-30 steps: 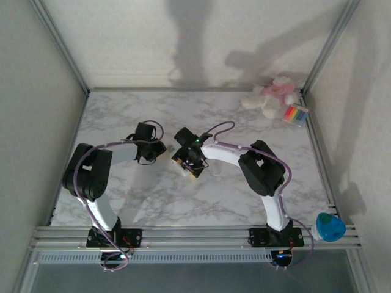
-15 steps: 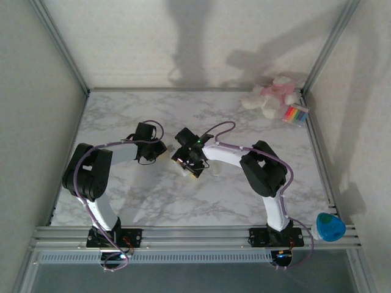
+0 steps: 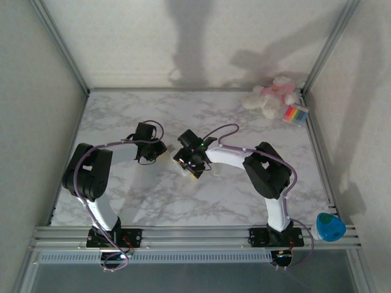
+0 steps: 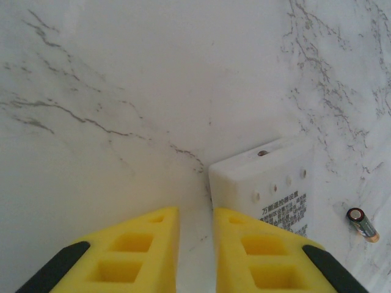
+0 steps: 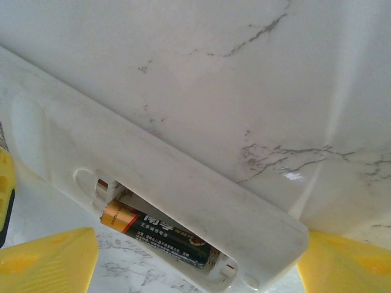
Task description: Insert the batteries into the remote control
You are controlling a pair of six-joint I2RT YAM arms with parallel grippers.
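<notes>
The table (image 3: 153,201) has a smooth, white, marble-patterned surface with grey veins and a soft sheen. The remote control (image 5: 183,177) is smooth white plastic, faintly glossy. A battery (image 5: 156,235), low in the right wrist view, wears a glossy dark-and-gold wrap. The plush toy (image 3: 272,96), upper right from above, looks like fuzzy cloth. The rails (image 3: 195,235) are dull silvery metal.

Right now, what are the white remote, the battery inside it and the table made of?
remote control: looks like white plastic, smooth and fairly matt, with rounded moulded edges.
battery inside it: probably metal under a glossy printed wrapper, black with a coppery end.
table: shiny white surface with grey veins and a bright glint. It could be real marble or a printed laminate; the look cannot settle which.
</notes>
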